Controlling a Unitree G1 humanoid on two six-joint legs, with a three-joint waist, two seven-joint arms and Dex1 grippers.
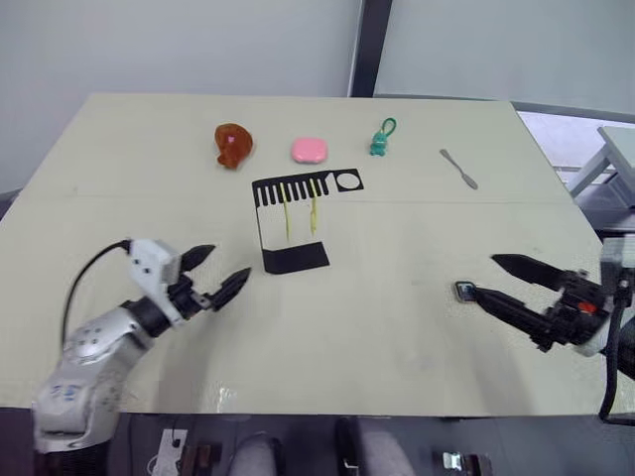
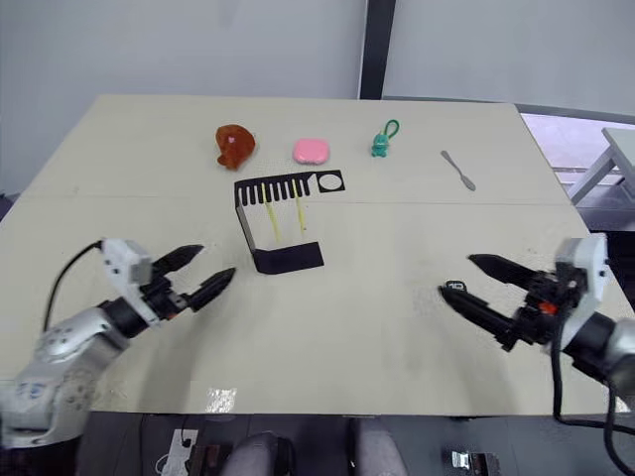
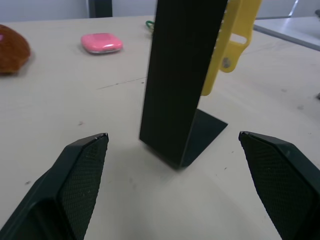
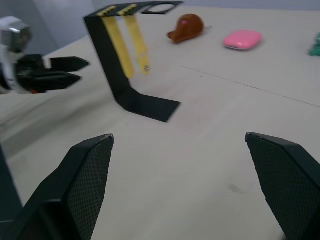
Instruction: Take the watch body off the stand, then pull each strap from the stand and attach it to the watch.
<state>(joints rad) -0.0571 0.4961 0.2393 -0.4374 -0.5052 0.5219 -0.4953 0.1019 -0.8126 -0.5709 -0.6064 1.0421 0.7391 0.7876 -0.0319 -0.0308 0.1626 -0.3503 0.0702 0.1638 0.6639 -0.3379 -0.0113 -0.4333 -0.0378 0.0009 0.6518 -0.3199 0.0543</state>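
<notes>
Writing: no brand, label or readable text can be made out on anything; the watch face is too small to read.
Left end effector [image 1: 214, 273]: held low over the near left of the counter, its two black fingers spread apart with nothing between them, pointed toward the stand and near its foot.
Right end effector [image 1: 496, 281]: held over the near right of the counter, its fingers spread wide and nothing gripped.
Watch body [image 1: 464, 291]: a small dark square seen lying on the counter at the tip of the right end effector's nearer finger, well apart from the stand; whether it is touched cannot be told.
Stand [image 1: 294, 258]: a thin black bracket set upright mid-counter on its flat foot, with a comb-slotted arm on top and a ring at that arm's right end.
Straps [image 1: 300, 214]: two narrow yellow bands hung side by side from the comb slots, ending above the foot.
Far row: a brown lump [image 1: 232, 145], a pink rounded block [image 1: 309, 150], a small teal figure with a green loop [image 1: 381, 139] and a pale grey utensil [image 1: 459, 169], spaced from left to right behind the stand.
Counter [image 1: 397, 327]: pale cream, matt, faintly marked.
Room: plain light walls are seen behind, split by a dark upright post [image 1: 367, 48].
</notes>
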